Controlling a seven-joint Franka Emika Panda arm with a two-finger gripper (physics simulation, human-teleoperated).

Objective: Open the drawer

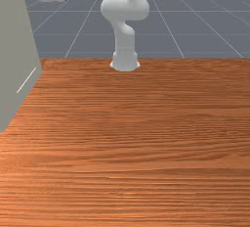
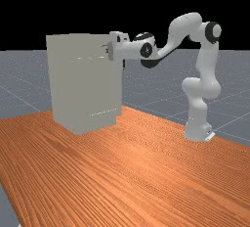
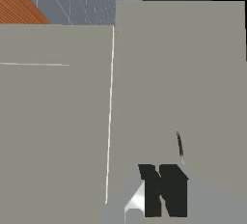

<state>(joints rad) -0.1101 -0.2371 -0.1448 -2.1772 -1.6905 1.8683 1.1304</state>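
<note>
Wood table (image 1: 146, 147) | gridded floor (image 1: 210, 30) | end effector (image 2: 105, 49) by cabinet (image 2: 80, 89), can't tell opening or hold

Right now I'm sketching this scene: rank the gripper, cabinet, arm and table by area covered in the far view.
1. Table
2. Cabinet
3. Arm, long but thin
4. Gripper, clearly the smallest
</note>
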